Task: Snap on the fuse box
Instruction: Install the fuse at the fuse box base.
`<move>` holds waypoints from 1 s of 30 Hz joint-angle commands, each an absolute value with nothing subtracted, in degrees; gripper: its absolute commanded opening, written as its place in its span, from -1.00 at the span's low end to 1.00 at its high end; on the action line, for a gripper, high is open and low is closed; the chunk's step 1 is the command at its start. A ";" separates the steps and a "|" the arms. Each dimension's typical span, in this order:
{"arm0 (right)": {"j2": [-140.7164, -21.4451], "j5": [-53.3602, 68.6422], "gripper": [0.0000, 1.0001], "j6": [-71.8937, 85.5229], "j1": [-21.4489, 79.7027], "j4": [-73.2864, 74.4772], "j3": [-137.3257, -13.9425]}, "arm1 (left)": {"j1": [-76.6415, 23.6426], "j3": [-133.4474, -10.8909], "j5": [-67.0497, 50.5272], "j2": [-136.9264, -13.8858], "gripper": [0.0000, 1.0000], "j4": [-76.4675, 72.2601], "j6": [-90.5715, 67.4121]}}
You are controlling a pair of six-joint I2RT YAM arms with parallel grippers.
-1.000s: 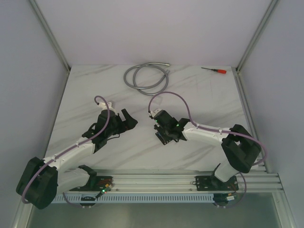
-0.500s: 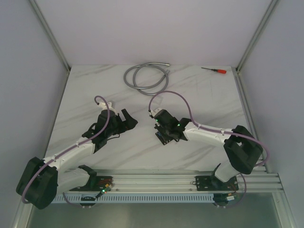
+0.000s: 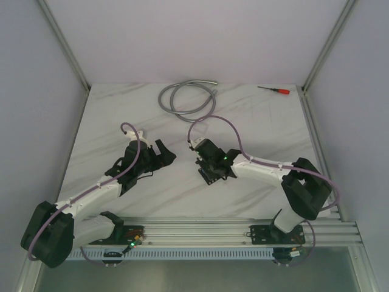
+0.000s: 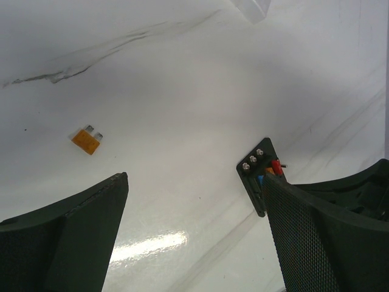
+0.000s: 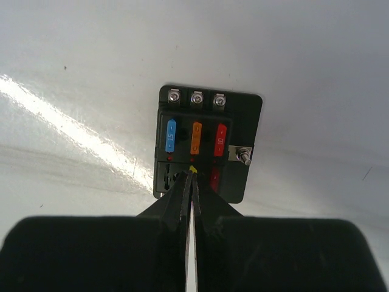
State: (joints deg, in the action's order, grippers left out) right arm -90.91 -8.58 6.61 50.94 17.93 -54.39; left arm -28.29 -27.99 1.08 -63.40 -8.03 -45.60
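Observation:
The black fuse box lies flat on the white table, with blue, orange and red fuses in its upper row and a red one in the lower row. My right gripper is shut on a tiny yellow fuse, its tips over the box's lower middle slot. In the top view the right gripper sits on the fuse box. My left gripper is open and empty, to the left of the box. In the left wrist view the fuse box peeks past the right finger.
A loose orange fuse lies on the table ahead of the left gripper. A clear plastic cover shows at the far edge of that view. A grey coiled hose and a red-handled screwdriver lie at the back.
The right arm has shifted slightly left, its gripper staying over the fuse box. The left arm has not moved.

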 commanded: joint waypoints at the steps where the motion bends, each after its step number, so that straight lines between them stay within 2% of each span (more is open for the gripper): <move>1: -96.64 -7.14 -1.00 5.80 50.73 23.39 -54.50 | -27.95 -27.42 0.36 -63.09 1.00 -7.45 -45.55; 19: -107.02 -5.03 -1.00 9.01 51.57 39.59 -56.48 | -27.22 -26.84 1.75 -61.66 1.00 -6.71 -45.65; 23: -108.79 -4.15 -1.00 9.13 51.50 39.82 -56.87 | -27.01 -26.72 2.02 -61.54 1.00 -6.48 -45.73; 30: -118.46 -6.33 -1.00 9.05 51.20 39.94 -59.11 | -26.14 -26.43 2.02 -61.11 1.00 -5.31 -45.62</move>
State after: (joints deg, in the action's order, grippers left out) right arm -102.04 -9.80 7.49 51.16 28.80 -66.52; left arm -26.96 -27.24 1.37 -62.17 -6.98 -45.63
